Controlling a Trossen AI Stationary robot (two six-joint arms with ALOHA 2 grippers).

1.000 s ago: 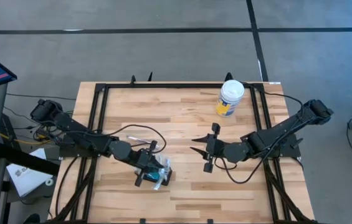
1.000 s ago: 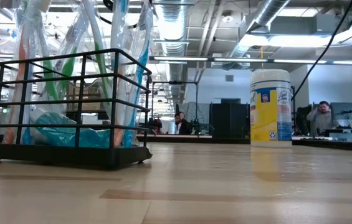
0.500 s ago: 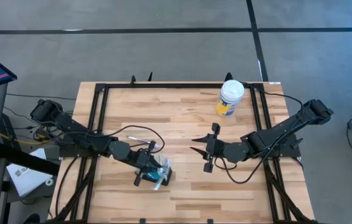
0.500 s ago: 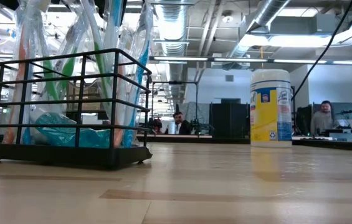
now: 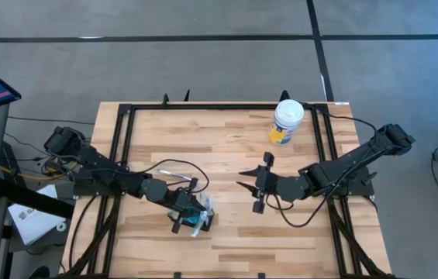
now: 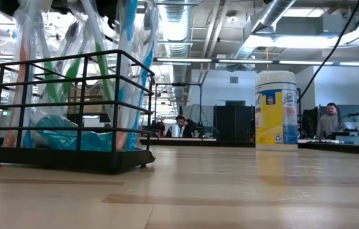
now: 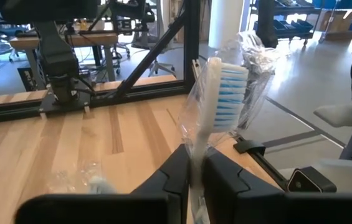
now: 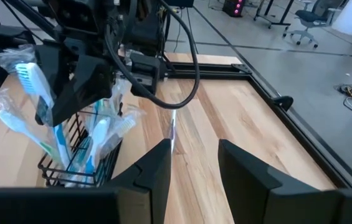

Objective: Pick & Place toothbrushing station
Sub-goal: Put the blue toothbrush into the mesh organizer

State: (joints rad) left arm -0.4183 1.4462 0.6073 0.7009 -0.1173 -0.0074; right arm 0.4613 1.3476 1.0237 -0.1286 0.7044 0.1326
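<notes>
- High view is showing the toothbrushing station (image 5: 195,218) sitting on the wooden surface (image 5: 226,155) left of centre, toward the near edge: a black wire-sided holder with wrapped toothbrushes standing in it.
- The station is looking light and stiff; its thin bars should be offering a firm place to pinch, best at the top rail, though the load is likely making it top-heavy and prone to tipping.
- The left gripper (image 5: 189,208) is reaching in low from the left, hanging just over the station; in the left wrist view its jaws are pressing together on a wrapped toothbrush (image 7: 216,99), whose crinkly film is probably slippery.
- The right gripper (image 5: 256,185) is waiting near the middle of the surface, well apart from the station, jaws parted and holding nothing.
- A white-lidded canister (image 5: 287,122) is standing toward the far right.
</notes>
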